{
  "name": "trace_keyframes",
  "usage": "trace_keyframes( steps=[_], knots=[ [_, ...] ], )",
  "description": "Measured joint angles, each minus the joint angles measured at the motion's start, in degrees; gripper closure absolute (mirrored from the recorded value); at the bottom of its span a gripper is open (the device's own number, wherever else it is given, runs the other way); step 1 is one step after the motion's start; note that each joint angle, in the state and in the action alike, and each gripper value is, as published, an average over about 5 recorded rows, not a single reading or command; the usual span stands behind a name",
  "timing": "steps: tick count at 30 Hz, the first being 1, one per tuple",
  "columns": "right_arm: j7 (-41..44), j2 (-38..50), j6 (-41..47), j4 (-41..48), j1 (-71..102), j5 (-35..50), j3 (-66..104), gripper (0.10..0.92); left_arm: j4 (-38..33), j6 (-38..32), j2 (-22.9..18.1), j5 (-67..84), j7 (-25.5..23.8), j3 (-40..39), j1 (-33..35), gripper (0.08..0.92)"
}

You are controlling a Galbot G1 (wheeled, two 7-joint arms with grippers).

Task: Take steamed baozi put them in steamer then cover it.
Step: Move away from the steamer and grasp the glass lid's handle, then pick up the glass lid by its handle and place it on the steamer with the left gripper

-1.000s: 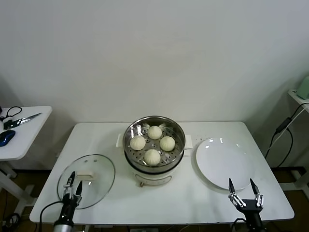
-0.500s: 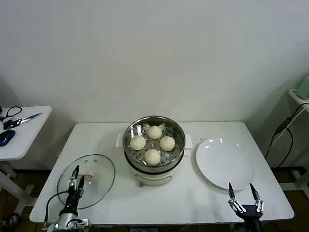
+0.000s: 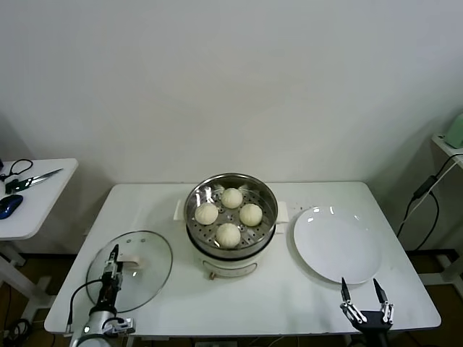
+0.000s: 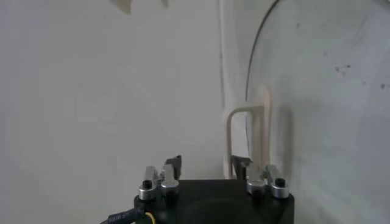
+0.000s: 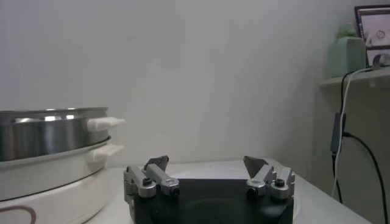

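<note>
Several off-white steamed baozi (image 3: 228,235) lie on the perforated tray inside the steel steamer (image 3: 269,189), which stands uncovered at the table's middle. The cover (image 3: 150,253), a clear glass lid, lies flat at the front left of the table. My left gripper (image 3: 113,253) is at the cover's cream knob (image 3: 131,262). In the left wrist view the left gripper (image 4: 207,161) shows a gap between its jaws, with the knob (image 4: 230,137) close against one finger. My right gripper (image 3: 359,288) waits open at the front right edge, empty. The right gripper (image 5: 207,161) sees the steamer (image 5: 49,131) from the side.
A flat white plate (image 3: 336,246) lies right of the steamer, just beyond the right gripper. A small side table (image 3: 29,217) at far left carries scissors (image 3: 32,179) and a dark mouse (image 3: 9,206). A black cable (image 3: 427,191) hangs at the right.
The left gripper has slid down and away from the table's front edge at the cover's knob and its jaws have narrowed. The right gripper has sunk slightly lower, still open.
</note>
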State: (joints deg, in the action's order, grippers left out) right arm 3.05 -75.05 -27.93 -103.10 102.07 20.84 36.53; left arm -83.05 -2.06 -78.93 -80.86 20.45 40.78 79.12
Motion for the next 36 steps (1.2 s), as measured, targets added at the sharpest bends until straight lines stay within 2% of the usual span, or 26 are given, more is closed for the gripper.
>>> trace_keyframes(
  steps=[11, 14, 19, 24, 36],
  knots=[
    [-0.03, -0.35, -0.25, -0.39, 0.26, -0.36, -0.08, 0.203, 0.15, 0.24, -0.59, 0.19, -0.02, -0.08, -0.29, 0.787],
    [-0.06, -0.44, -0.27, -0.67, 0.43, -0.49, -0.12, 0.203, -0.67, 0.27, -0.42, 0.95, -0.2, -0.1, -0.09, 0.849],
    [-0.1, -0.56, -0.18, -1.3, 0.71, -0.87, -0.27, 0.203, -3.63, 1.12, 0.42, 3.71, -1.56, -0.35, 0.63, 0.863],
    [-0.62, -0.55, 0.38, -1.53, 0.82, -1.47, -0.05, 0.203, -8.75, 3.56, 2.46, 8.61, -5.02, -0.22, 1.18, 0.863],
    [-3.7, -1.05, 3.21, -1.59, 0.24, -4.06, 0.38, 0.203, -22.47, 14.43, 13.17, 20.67, -18.68, -1.17, -1.85, 0.863]
  ],
)
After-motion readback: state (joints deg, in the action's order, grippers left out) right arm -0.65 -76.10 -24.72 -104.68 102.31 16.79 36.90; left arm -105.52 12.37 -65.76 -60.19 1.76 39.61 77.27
